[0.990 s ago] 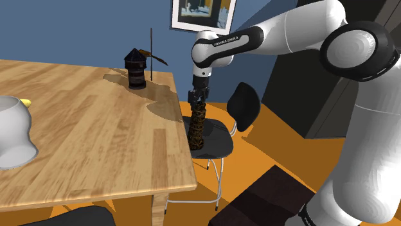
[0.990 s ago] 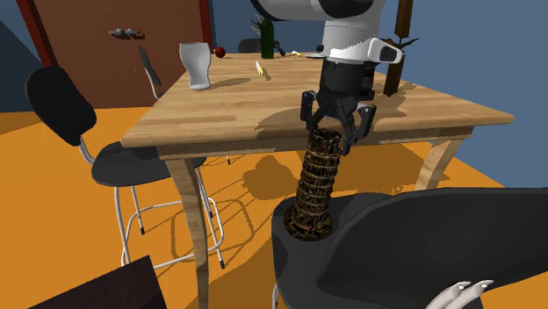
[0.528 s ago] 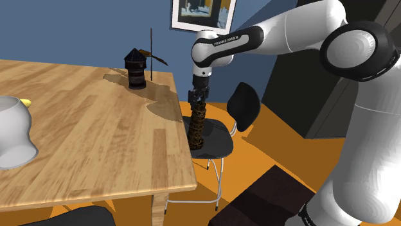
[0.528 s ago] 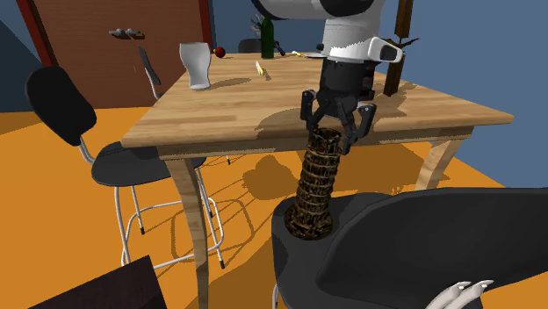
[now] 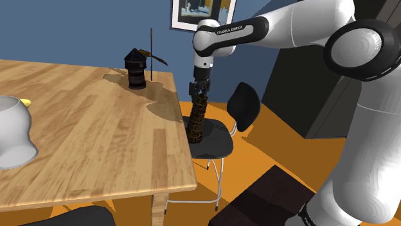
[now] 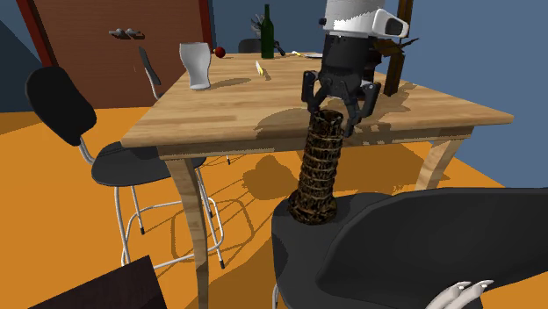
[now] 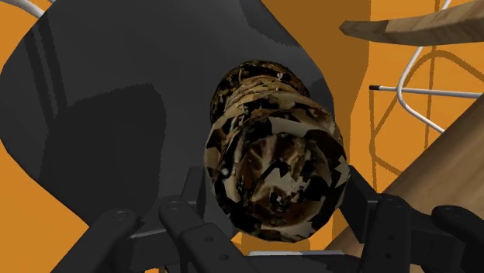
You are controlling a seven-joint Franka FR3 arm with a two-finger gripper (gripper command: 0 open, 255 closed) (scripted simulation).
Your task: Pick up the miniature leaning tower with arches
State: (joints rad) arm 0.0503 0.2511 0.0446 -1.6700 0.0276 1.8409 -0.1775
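The miniature leaning tower (image 5: 196,122) is a brown and black mottled column of arched tiers. It hangs tilted, its base just above the black chair seat (image 5: 217,140) beside the wooden table (image 5: 96,141). My gripper (image 5: 200,92) is shut on its top from above. In the second exterior view the gripper (image 6: 338,110) clasps the top rim of the tower (image 6: 318,167) over the seat (image 6: 360,241). In the wrist view the tower (image 7: 271,171) fills the space between the fingers (image 7: 194,203), with the seat (image 7: 93,116) behind it.
The table edge (image 6: 263,132) lies close beside the tower. On the table stand a dark windmill model (image 5: 135,69), a white glass (image 6: 197,66) and a green bottle (image 6: 267,31). A second black chair (image 6: 132,162) stands at the table's other side.
My gripper has risen with the tower in it. The tower's base has come up off the chair seat by a small amount.
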